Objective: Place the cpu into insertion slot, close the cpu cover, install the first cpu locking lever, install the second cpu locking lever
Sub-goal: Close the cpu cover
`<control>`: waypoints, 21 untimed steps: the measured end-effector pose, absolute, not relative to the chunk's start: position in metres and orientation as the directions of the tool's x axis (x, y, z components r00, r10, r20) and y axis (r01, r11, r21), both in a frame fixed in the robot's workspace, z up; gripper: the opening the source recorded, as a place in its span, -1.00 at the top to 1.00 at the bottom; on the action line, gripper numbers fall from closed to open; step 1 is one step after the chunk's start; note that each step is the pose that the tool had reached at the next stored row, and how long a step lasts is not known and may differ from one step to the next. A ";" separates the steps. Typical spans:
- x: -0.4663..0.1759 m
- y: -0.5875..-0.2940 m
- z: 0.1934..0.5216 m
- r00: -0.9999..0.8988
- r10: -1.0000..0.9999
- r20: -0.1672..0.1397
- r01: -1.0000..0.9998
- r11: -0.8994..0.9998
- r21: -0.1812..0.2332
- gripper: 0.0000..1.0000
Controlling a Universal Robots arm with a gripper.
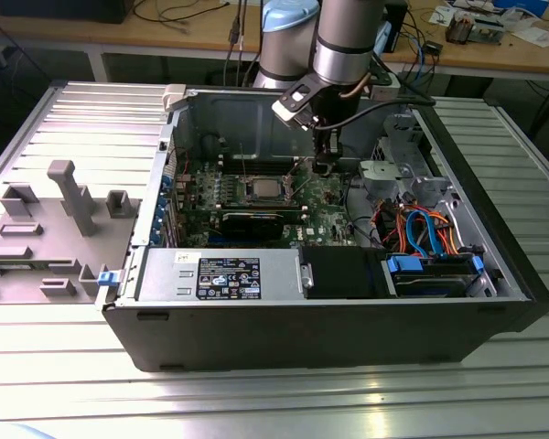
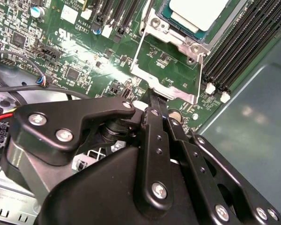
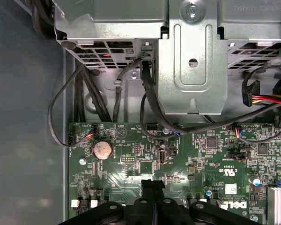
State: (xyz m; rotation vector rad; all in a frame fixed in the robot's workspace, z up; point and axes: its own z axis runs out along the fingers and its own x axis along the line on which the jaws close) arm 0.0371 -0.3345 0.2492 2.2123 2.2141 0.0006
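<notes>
1. Silver-grey cpu [image 2: 196, 11] is seen seated in the insertion slot [image 1: 247, 194], near the middle of the green board [image 3: 131, 161], toward the far wall of the open computer case [image 1: 302, 338].
2. The cpu cover [image 2: 178, 40] appears to be tilted up off the chip, so placing is judged done but closing is not.
3. A thin silver wire lever [image 2: 164, 86] is seen running along the socket's edge. Whether either lever is latched cannot be told, so that part is judged unfinished.
4. The gripper [image 2: 153, 104] is held low over the board, just beside the socket's corner. Its fingers are pressed together and nothing is seen between them.
5. Noted around:
   - a coin battery [image 3: 103, 149]
   - black cables [image 3: 147, 93] hanging below the metal drive cage [image 3: 192, 70]
   - memory slots [image 2: 243, 47] just beside the socket
6. Room around the socket is judged tight, as it is hemmed in by small board parts and the case wall.
</notes>
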 end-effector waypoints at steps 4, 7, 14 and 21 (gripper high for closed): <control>0.034 -0.334 0.249 -0.001 1.000 -0.008 1.000 0.001 0.008 0.79; 0.033 -0.334 0.249 -0.001 1.000 -0.008 1.000 0.001 0.008 0.79; 0.030 -0.334 0.249 -0.001 1.000 -0.008 1.000 0.001 0.008 0.79; 0.027 -0.334 0.249 -0.001 1.000 -0.008 1.000 0.001 0.008 0.79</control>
